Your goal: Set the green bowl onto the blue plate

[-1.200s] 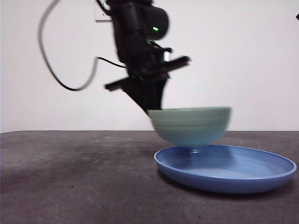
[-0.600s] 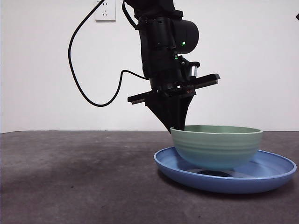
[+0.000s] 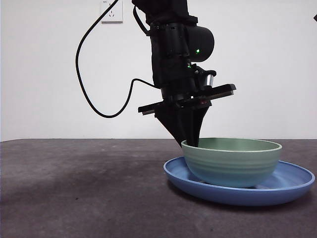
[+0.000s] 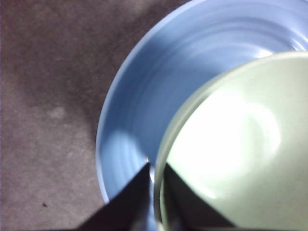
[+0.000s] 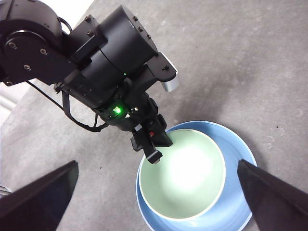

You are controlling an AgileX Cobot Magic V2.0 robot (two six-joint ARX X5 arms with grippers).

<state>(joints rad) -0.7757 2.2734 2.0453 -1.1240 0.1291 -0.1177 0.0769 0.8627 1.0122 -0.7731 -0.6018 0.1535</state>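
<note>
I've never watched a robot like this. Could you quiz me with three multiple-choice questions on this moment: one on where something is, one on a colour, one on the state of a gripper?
1. Where is the green bowl?
A. On the bare table beside the plate
B. On the blue plate
C. Hanging high above the plate

2. What colour is the small light on the arm above the bowl?
A. Green
B. Red
C. Blue

3. What is the left gripper doing?
A. Open, far from the bowl
B. Shut on the plate's rim
C. Shut on the bowl's rim

Answers: 1 B, the bowl's base sits inside the plate in the front view. 2 A, a green dot glows on the black housing. 3 C, the left wrist view shows one jaw inside and one outside the rim.
</note>
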